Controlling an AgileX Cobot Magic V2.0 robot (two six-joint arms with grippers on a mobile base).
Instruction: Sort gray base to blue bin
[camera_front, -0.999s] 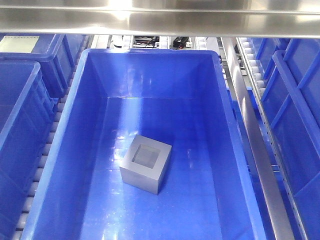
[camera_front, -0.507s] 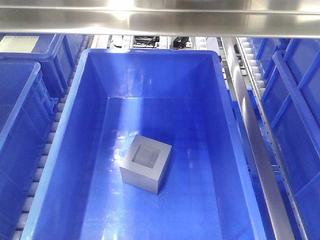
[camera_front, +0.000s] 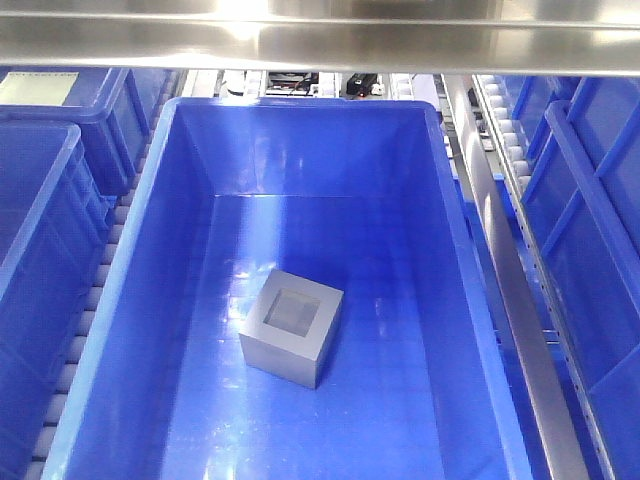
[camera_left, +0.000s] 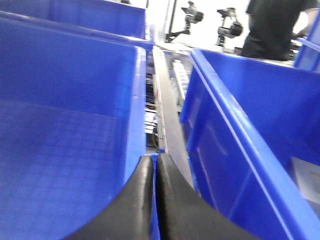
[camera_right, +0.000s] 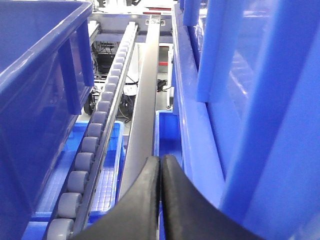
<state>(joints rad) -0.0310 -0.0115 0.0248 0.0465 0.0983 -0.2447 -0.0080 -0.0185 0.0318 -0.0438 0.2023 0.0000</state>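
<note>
The gray base rests on the floor of the blue bin, a little left of its middle, with the square recess facing up. No arm or gripper shows in the front-facing view. My left gripper is shut with nothing between its black fingers; it hangs over the gap between two blue tubs. My right gripper is also shut and empty, above a metal rail beside a roller track. The gray base is partly in view at the right edge of the left wrist view and out of view in the right one.
More blue tubs stand left and right of the bin. A steel rail and roller tracks run alongside. A steel beam crosses overhead at the back. A person in black stands behind.
</note>
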